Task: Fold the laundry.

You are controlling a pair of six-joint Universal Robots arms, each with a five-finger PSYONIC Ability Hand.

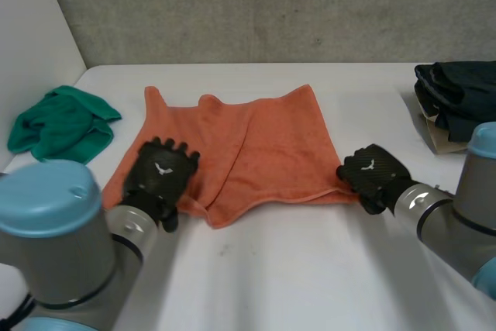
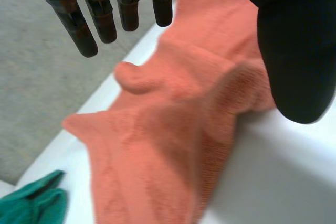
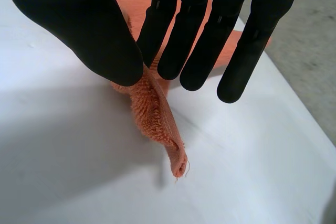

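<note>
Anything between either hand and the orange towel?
Nothing visible. The right hand pinches the orange towel at its near right corner; the left hand is open over its left side. The green cloth and dark clothes lie apart.

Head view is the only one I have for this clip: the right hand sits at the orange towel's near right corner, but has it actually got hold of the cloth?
Observer: Yes. In the right wrist view the right hand pinches the orange towel by its edge, between the thumb and the fingers.
Operator: And the corner itself?
Observer: Its tip pokes out past the thumb, outside the pinch.
Operator: Is the left hand gripping too?
Observer: No. In the left wrist view the left hand has its fingers straight and apart from the thumb, with no cloth pinched between them.
</note>
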